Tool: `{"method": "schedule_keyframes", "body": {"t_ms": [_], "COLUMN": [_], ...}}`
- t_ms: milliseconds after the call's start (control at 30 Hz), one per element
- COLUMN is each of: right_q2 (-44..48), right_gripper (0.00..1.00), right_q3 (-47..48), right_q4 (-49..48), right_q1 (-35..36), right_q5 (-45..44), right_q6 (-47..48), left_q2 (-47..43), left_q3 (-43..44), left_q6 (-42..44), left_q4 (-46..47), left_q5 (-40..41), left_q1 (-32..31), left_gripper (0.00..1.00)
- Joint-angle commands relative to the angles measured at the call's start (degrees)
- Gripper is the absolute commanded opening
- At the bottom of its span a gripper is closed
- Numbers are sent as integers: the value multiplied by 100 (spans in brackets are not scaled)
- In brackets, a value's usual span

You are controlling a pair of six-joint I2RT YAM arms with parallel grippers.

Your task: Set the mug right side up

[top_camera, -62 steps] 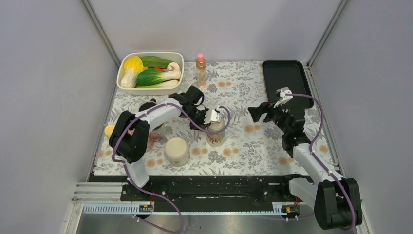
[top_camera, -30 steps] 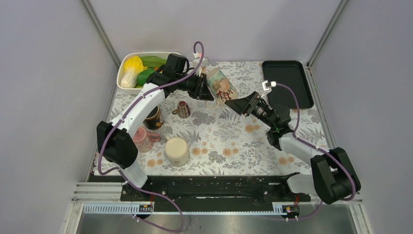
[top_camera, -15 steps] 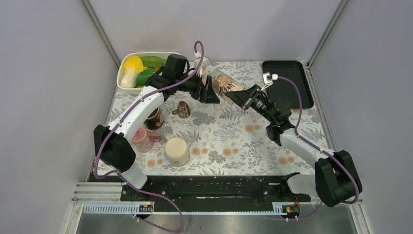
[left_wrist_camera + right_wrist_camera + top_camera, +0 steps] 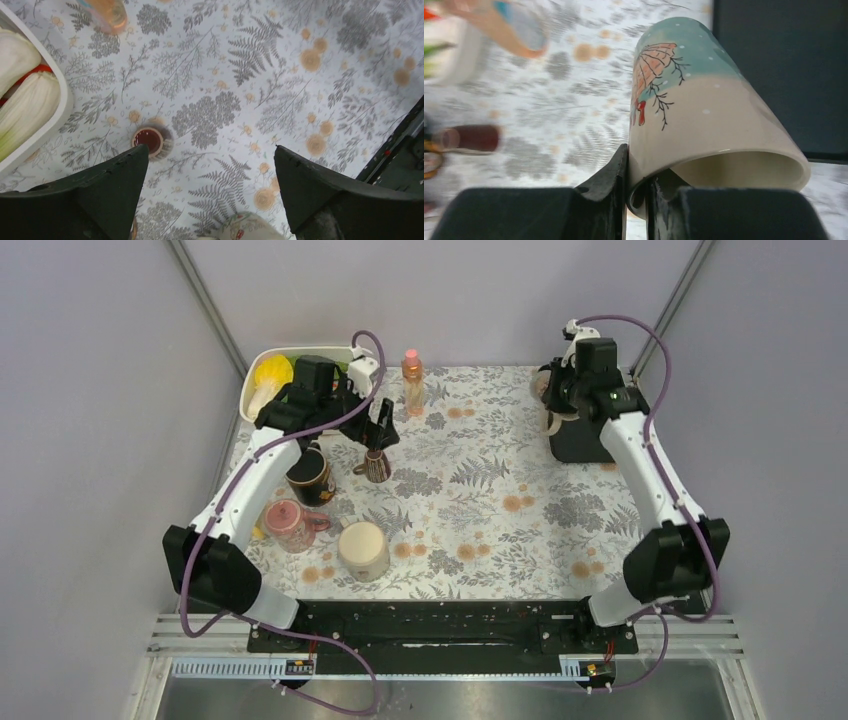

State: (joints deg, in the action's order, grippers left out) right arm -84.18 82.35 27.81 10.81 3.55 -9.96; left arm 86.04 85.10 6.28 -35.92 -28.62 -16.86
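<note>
The mug, cream below and teal above with a painted leaf, hangs in the air at the back right. My right gripper is shut on its rim, one finger inside the mouth and one outside. The open mouth faces the wrist camera, and the base points away. In the top view the right gripper is raised over the black tray. My left gripper is open and holds nothing. It hovers at the left rear of the table, above a small brown cup.
A white dish of vegetables and a pink bottle stand at the back. The small brown cup, a dark mug, a pink glass mug and a cream cup crowd the left half of the floral cloth.
The left gripper opened, let go of the mug and drew back to the left. The right gripper shut on the mug's rim and carried it to the back right, over the black tray.
</note>
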Motion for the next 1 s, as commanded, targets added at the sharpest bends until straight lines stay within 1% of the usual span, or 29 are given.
{"method": "schedule_keyframes", "body": {"t_ms": [0,133,267,333,367,433,567,700,767,833,867,900,967], "right_q2": [-1133,-2484,-3798,-4309,-4487,-4645,-4739,-4907,-4996,-5047,-5082,-5108,-5154], "right_gripper": [0,0,0,0,0,0,0,0,0,6,13,16,18], "right_q3": [1724,3431,5397,6070,6260,6298,5981,5871,5916,5958,5980,5981,5986], "right_q4": [1937,3296,4624,5115,5244,5264,5074,5094,5099,5082,5071,5034,5020], "right_q1": [-293,-474,-624,-671,-688,-756,-939,-984,-978,-983,-983,-979,-983], "right_q5": [-922,-995,-1104,-1114,-1126,-1087,-547,-431,-401,-397,-403,-418,-407], "right_q6": [1449,1720,1801,1880,1916,1971,1968,2003,1998,1996,2009,2021,2067], "left_q2": [-373,-434,-518,-535,-536,-525,-498,-493,-436,-324,-244,-164,37], "left_q3": [-347,-523,-836,-913,-938,-994,-1030,-1081,-1115,-1113,-1092,-1072,-1054], "left_q6": [1041,1290,1394,1454,1474,1498,1526,1584,1506,1352,1300,1249,1226], "left_q4": [-430,-753,-822,-871,-899,-972,-1126,-1207,-1116,-952,-858,-772,-559], "left_q5": [496,560,499,468,479,521,525,537,671,850,955,1135,1529], "left_q1": [-50,-49,-50,-51,-49,-54,-62,-103,-129,-140,-160,-177,-197], "left_gripper": [99,99,99,99,99,99,99,99,99,99,99,99,99]}}
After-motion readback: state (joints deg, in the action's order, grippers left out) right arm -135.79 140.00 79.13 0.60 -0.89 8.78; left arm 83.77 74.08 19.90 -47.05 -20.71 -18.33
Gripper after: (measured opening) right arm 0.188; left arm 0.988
